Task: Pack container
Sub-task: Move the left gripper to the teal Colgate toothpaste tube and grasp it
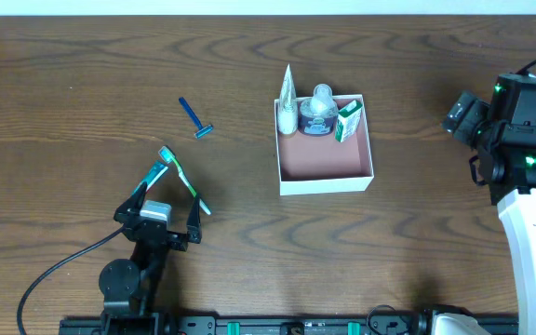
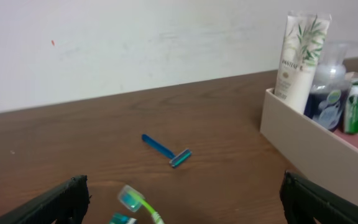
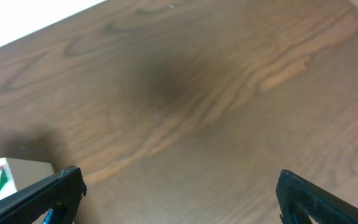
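The container point(image 1: 326, 183) is a square box with white walls and a pink inside, right of the table's middle. A white tube point(image 1: 288, 102), a clear pump bottle point(image 1: 319, 112) and a small green box point(image 1: 348, 121) stand along its far wall. A blue razor point(image 1: 196, 119) lies to its left. A green toothbrush and a teal toothpaste tube lie close together just ahead of my left gripper point(image 1: 161, 219), which is open and empty. The left wrist view shows the razor point(image 2: 166, 150), a toothbrush point(image 2: 138, 204) and the container point(image 2: 303, 140). My right gripper point(image 1: 463, 116) is open and empty, right of the container.
The right wrist view shows bare brown wood between my fingers point(image 3: 179, 193) and one corner of the container point(image 3: 11, 171) at the lower left. A black cable point(image 1: 49, 270) runs beside the left arm's base. The table's far edge meets a white wall.
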